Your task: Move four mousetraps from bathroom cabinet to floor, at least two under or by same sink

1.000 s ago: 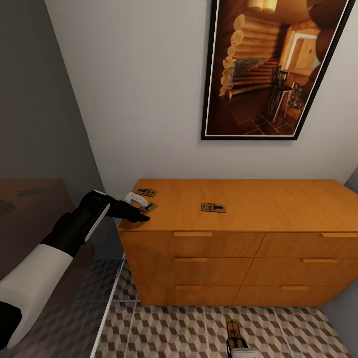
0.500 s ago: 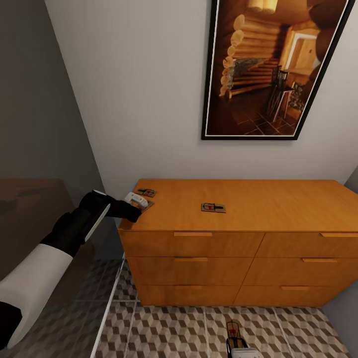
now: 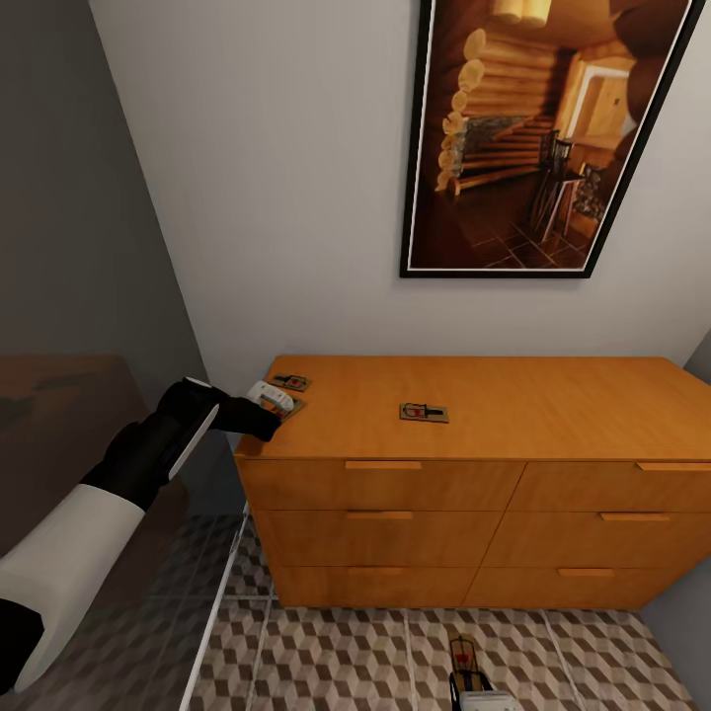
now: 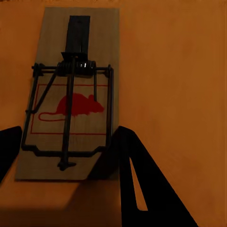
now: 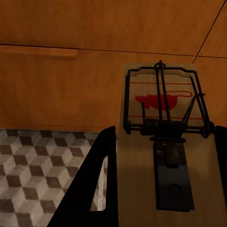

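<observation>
Three mousetraps (image 3: 424, 412) lie on the cabinet (image 3: 494, 464); none rests on the floor (image 3: 346, 652) yet. Left gripper (image 3: 272, 420) has closed on one (image 4: 71, 94) at the corner, jaws against its sides. Right wrist view shows what the head view barely does: the right gripper (image 5: 161, 179) holding a fourth trap (image 5: 163, 156).

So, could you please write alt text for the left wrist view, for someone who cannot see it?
A mousetrap, a small wooden board with a dark wire frame and a red mouse print, lies flat on the orange-brown top of the cabinet. The dark fingers of the left gripper sit on either side of its near end.
</observation>
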Controlling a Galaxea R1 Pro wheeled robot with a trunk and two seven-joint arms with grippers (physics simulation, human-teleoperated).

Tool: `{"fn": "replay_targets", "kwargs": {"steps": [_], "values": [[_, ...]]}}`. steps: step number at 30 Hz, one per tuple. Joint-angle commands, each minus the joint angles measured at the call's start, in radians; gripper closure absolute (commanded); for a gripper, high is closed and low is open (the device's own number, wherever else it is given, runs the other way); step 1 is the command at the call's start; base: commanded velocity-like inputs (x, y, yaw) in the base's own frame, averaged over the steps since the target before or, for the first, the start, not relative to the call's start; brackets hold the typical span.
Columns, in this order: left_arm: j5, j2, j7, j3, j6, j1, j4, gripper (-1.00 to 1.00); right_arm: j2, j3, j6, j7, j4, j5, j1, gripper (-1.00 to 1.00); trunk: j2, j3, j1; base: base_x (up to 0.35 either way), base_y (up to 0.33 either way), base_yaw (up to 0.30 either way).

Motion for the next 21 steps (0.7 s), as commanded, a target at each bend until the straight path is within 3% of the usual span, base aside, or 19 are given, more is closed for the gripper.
{"fn": "replay_targets", "kwargs": {"steps": [1,7,21], "values": [[-0.002,0.001,-0.003,-0.001,0.003,-0.001,-0.002,1.00,0.000,0.009,-0.003,-0.003,0.001,-0.006,-0.001,1.00,-0.001,-0.001,0.000,0.000,0.000,0.000],[-0.002,0.000,-0.003,-0.001,0.003,-0.001,-0.012,1.00,0.001,0.009,-0.003,-0.003,0.001,-0.006,-0.001,1.00,-0.001,-0.001,0.000,0.000,0.000,0.000],[-0.002,-0.001,-0.002,0.003,0.011,-0.001,-0.123,1.00,0.000,0.009,-0.002,-0.003,0.001,-0.006,-0.001,1.00,-0.001,-0.001,0.000,0.000,0.000,0.000]]}}
